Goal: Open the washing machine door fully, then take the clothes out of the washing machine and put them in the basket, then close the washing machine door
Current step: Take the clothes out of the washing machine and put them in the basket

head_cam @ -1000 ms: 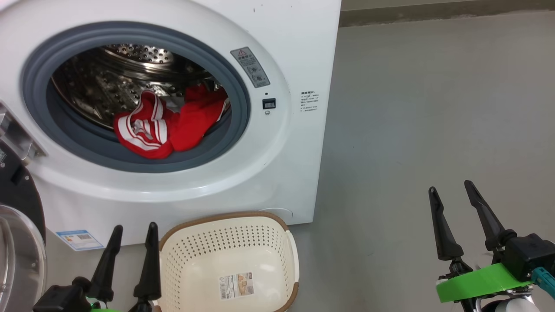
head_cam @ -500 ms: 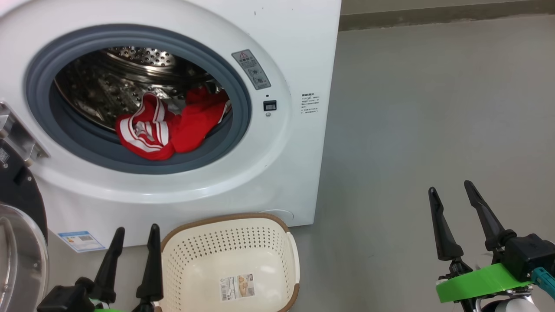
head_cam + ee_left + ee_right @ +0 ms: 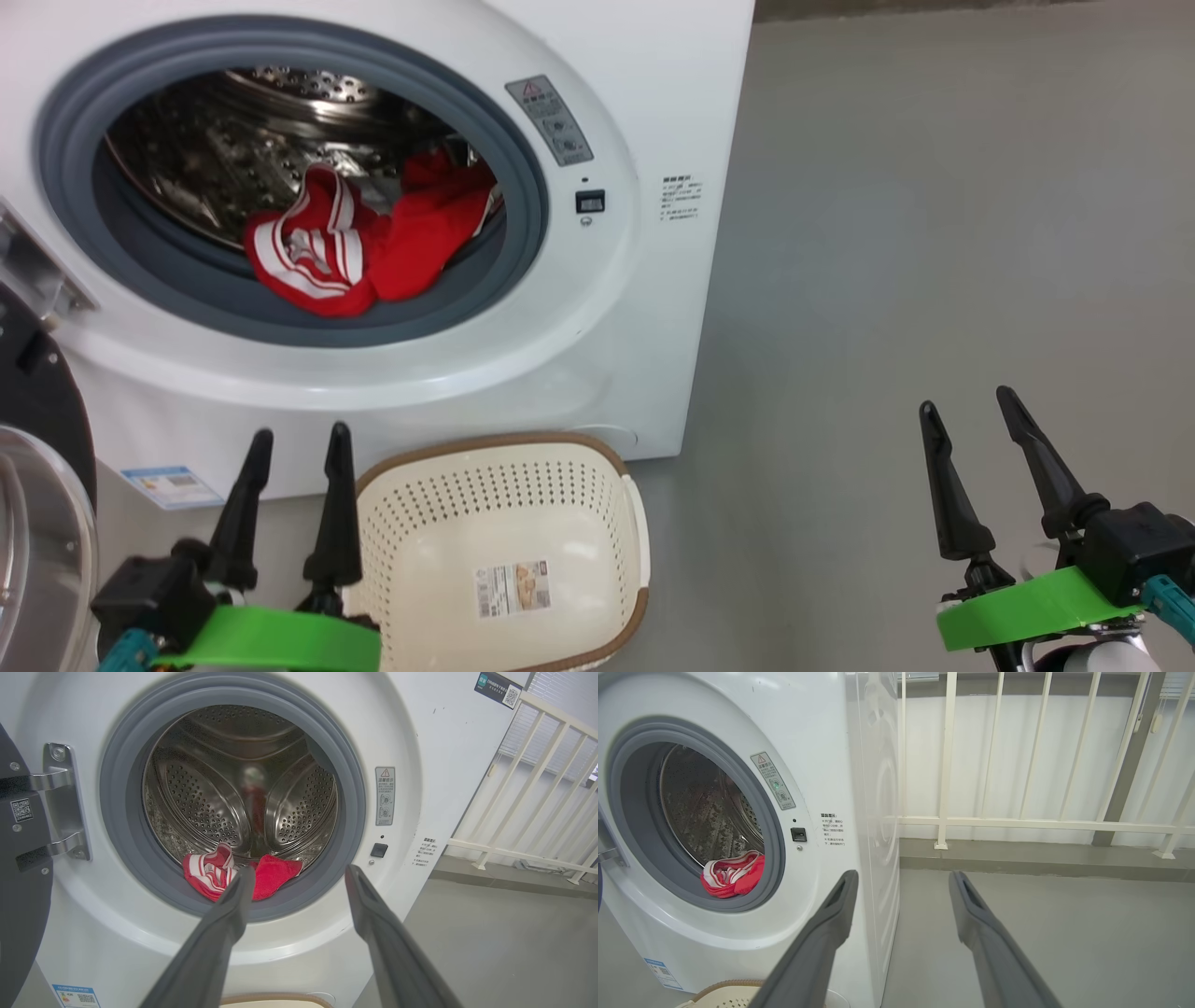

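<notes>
The white washing machine stands with its door swung open at the far left, black rim and glass bowl partly in frame. Red clothes with white stripes lie at the drum's front lip, also seen as clothes and clothes in the wrist views. The cream basket sits empty on the floor below the opening. My left gripper is open just left of the basket, fingers pointing at the machine; left gripper. My right gripper is open over bare floor; right gripper.
Grey floor stretches right of the machine. A cream railing on a low curb runs behind. The door hinge is on the opening's left side. A blue label marks the machine's lower left front.
The head camera has shifted, so the machine sits higher in frame. My left gripper has moved a little toward the opening, its green band now showing. Right gripper unchanged.
</notes>
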Tool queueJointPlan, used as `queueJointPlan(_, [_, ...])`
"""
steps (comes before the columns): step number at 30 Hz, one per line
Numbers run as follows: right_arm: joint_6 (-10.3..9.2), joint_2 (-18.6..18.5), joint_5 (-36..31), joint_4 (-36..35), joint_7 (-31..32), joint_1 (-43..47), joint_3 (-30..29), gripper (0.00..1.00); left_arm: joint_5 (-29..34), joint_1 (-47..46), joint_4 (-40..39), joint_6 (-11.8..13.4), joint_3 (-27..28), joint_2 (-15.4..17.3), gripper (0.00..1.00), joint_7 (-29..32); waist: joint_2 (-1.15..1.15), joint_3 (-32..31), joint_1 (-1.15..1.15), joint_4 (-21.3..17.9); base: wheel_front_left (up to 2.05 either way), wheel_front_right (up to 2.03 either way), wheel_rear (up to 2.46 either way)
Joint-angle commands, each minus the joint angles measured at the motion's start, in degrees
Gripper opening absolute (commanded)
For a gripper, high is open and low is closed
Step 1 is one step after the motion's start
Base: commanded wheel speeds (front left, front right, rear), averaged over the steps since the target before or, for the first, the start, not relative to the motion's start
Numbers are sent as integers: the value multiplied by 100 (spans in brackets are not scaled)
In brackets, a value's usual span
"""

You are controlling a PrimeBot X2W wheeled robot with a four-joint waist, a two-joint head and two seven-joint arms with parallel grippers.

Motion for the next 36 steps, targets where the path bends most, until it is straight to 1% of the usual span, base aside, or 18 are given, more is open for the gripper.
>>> queueJointPlan(1, [28,-45,-51,-184,-36,-191,155,100,108,-330,-107,56,152,64,100,-65,0,137,0,40,0,0,0])
queueJointPlan(5, [28,-45,-74,-213,-36,-326,177,100,168,-666,-51,92,113,62,100,-83,0,450,0,108,0,0,0])
queueJointPlan(12, [28,-45,-54,-254,-36,-501,248,100,196,-1153,142,50,86,103,100,-109,0,831,0,181,0,0,0])
queueJointPlan(22, [28,-45,7,-368,-36,-826,274,100,259,-2175,584,-15,160,157,100,-211,0,1523,0,259,0,0,0])
queueJointPlan(36, [28,-45,131,-672,-36,-1257,355,100,524,-3581,1585,47,385,349,100,-267,0,2389,0,60,0,0,0])
